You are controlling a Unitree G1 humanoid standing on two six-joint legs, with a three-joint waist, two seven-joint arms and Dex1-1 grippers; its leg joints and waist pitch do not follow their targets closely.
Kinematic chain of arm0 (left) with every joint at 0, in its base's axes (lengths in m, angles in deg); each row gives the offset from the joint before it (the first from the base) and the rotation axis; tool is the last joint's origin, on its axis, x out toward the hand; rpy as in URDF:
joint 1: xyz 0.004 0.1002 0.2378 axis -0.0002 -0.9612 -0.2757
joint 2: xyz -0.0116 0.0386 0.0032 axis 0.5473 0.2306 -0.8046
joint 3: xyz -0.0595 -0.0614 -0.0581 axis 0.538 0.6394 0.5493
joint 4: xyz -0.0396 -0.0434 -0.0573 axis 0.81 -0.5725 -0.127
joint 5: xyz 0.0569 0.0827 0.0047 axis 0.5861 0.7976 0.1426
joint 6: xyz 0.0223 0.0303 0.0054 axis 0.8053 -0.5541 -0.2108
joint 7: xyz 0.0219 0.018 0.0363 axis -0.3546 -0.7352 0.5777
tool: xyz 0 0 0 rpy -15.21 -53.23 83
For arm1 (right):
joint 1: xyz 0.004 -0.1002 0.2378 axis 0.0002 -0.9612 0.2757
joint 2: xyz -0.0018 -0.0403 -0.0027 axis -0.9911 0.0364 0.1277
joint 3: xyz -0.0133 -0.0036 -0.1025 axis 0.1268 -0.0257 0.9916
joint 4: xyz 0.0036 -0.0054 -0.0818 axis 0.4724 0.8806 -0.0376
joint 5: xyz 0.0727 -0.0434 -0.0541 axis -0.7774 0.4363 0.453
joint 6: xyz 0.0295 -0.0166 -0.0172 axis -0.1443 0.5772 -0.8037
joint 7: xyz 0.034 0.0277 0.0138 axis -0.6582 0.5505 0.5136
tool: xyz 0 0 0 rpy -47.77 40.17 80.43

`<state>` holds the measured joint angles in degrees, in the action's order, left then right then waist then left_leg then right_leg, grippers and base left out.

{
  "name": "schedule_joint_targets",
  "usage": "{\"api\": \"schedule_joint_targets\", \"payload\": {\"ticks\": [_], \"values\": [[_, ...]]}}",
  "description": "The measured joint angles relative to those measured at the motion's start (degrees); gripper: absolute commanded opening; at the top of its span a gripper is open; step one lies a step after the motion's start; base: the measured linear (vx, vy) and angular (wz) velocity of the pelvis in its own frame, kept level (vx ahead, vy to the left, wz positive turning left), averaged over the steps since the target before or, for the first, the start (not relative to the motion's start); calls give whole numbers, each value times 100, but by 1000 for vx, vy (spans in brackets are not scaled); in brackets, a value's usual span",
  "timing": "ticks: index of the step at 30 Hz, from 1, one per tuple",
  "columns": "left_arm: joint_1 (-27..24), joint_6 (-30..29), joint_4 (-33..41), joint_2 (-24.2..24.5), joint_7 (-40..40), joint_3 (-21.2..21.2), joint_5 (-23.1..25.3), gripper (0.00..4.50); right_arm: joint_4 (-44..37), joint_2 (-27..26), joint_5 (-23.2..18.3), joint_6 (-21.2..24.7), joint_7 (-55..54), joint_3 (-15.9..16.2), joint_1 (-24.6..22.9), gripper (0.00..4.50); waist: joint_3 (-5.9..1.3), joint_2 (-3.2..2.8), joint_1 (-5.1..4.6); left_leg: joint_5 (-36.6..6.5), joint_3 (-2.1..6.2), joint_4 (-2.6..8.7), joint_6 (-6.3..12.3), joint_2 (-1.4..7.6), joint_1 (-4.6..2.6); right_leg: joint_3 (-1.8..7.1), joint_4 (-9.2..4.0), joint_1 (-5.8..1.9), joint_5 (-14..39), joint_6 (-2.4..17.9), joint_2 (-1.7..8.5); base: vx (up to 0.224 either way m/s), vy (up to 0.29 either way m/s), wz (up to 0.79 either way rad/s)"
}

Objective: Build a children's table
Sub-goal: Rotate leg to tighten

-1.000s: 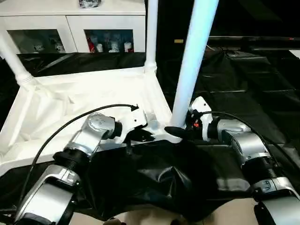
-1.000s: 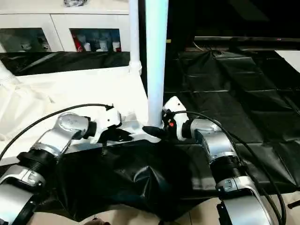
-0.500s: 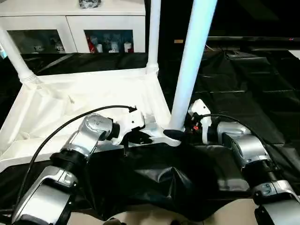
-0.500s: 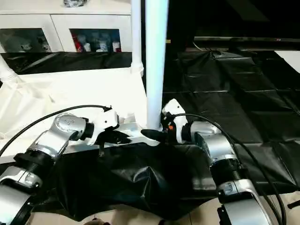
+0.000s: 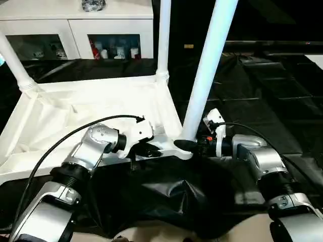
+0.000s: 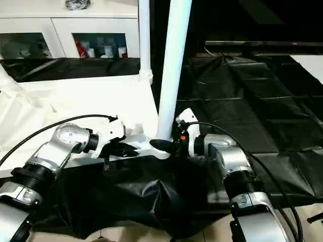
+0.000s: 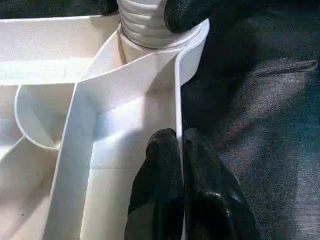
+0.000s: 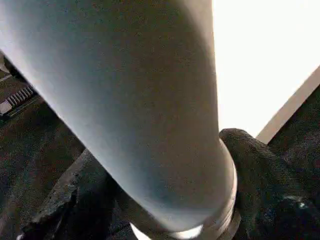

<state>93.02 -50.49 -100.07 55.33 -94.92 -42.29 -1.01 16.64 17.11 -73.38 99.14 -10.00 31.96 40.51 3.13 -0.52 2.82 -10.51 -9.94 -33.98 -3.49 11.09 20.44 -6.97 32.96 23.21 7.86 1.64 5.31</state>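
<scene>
The upturned rectangular plastic tabletop (image 5: pixel 91 108) and its long cylindrical tube legs (image 5: pixel 207 75) are plain white. They rest on a glossy black plastic sheet (image 5: pixel 262 96); far left, a white glass-door cabinet (image 5: pixel 75 35) holds red and white items.

near leg (image 5: pixel 208 70): top cut off by the upper edge | far leg (image 5: pixel 163 35): top likewise cut off | tabletop (image 5: pixel 75 116): near rim partly hidden behind the left forearm | cabinet (image 5: pixel 75 30): contents behind the glass too small to be told
</scene>
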Motion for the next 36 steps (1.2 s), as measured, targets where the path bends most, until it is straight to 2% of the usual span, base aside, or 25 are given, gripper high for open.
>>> {"api": "schedule_joint_targets", "payload": {"ticks": [3,7,9,10,11,12,13,14,15,16,17,18,19,20,23,30,32,36], "values": [[5,-118,-108,-140,368,75,40,0,218,-339,-1,-116,-706,-215,34,281,-3,-1,-90,0,0,-1,0,-1,-43,0,0,-35,0,0,0,0,0,0],[141,-396,-345,-485,973,182,124,0,562,-734,1,-226,-1848,-542,194,281,-4,-7,-213,-1,34,-34,1,-3,-51,-42,-37,-59,0,-1,1,0,0,0],[277,-569,-539,-717,1331,211,183,0,829,-969,1,-315,-2496,-696,355,281,9,-58,-312,-2,102,-38,2,16,-50,-188,-176,-143,0,-1,9,0,0,0],[326,-655,-646,-850,1529,248,205,0,975,-1080,-2,-368,-2818,-799,436,281,18,-109,-346,-3,134,-36,3,46,-59,-279,-265,-181,1,-2,7,0,0,0],[426,-792,-780,-990,1787,285,221,0,1166,-1228,-8,-427,-3252,-935,568,281,33,-162,-379,-3,157,-36,3,83,-51,-343,-300,-276,20,-17,8,-62,46,-1],[498,-883,-867,-1083,1937,295,231,0,1277,-1311,-15,-477,-3524,-1032,637,281,53,-180,-370,-3,147,-34,3,76,-42,-294,-158,-267,108,3,7,-62,46,-1],[534,-980,-932,-1200,2111,304,252,0,1405,-1392,-37,-542,-3766,-1147,679,281,62,-158,-329,-2,84,-35,2,62,-72,-148,104,-249,248,99,11,0,0,0],[550,-1035,-977,-1308,2312,329,257,0,1555,-1475,-74,-611,-4019,-1280,754,281,49,-22,-282,-2,-65,-31,2,51,-160,63,311,-232,317,35,13,37,-69,19],[574,-1074,-1011,-1385,2449,347,262,0,1655,-1524,-96,-645,-4214,-1363,830,280,38,68,-250,-34,-57,-72,-34,1,-201,106,329,-177,345,-69,7,37,-69,19],[597,-1110,-1041,-1442,2540,352,267,0,1751,-1555,-118,-679,-4373,-1434,907,280,36,59,-214,-157,-24,-162,-61,-12,-213,91,318,-156,350,-71,14,54,-64,-9],[632,-1148,-1045,-1474,2565,360,266,0,1821,-1584,-128,-716,-4506,-1457,993,280,11,-41,-142,-230,118,-187,-59,-30,-113,-58,274,-179,352,-71,40,63,10,-37],[651,-1180,-1048,-1523,2599,361,266,0,1830,-1598,-132,-758,-4581,-1501,998,280,6,-59,-104,-221,204,-177,-75,-28,-75,-144,209,-174,352,-71,37,63,10,-37],[655,-1197,-1049,-1546,2621,372,266,0,1870,-1630,-135,-784,-4655,-1549,1025,280,-19,-67,-104,-206,262,-151,-97,-2,-42,-198,149,-172,350,-66,20,73,21,-24],[656,-1197,-1052,-1564,2664,383,266,0,1964,-1660,-135,-836,-4727,-1582,1080,280,-31,-60,-110,-194,286,-126,-117,11,-24,-199,95,-171,341,-51,-10,0,0,0],[659,-1190,-1091,-1560,2706,399,268,0,2132,-1711,-128,-894,-4852,-1662,1181,280,-38,-49,-128,-190,253,-127,-122,-7,-49,-167,90,-180,276,18,1,0,0,0],[666,-983,-1105,-1499,2715,392,335,0,2342,-1725,-109,-1107,-4841,-1670,1298,280,-39,-48,-156,-190,241,-68,-122,-7,-48,-177,9,-165,276,17,0,0,0,0],[666,-944,-1105,-1482,2701,388,344,0,2385,-1724,-108,-1126,-4807,-1689,1330,336,-39,-48,-161,-190,220,-63,-121,-5,-43,-167,10,-156,258,25,0,0,0,0],[651,-729,-1104,-1364,2566,368,339,0,2414,-1744,-261,-1141,-4489,-1922,1372,368,-30,-67,-158,-190,190,-43,-122,2,-41,-158,12,-139,242,24,3,0,0,0]]}}
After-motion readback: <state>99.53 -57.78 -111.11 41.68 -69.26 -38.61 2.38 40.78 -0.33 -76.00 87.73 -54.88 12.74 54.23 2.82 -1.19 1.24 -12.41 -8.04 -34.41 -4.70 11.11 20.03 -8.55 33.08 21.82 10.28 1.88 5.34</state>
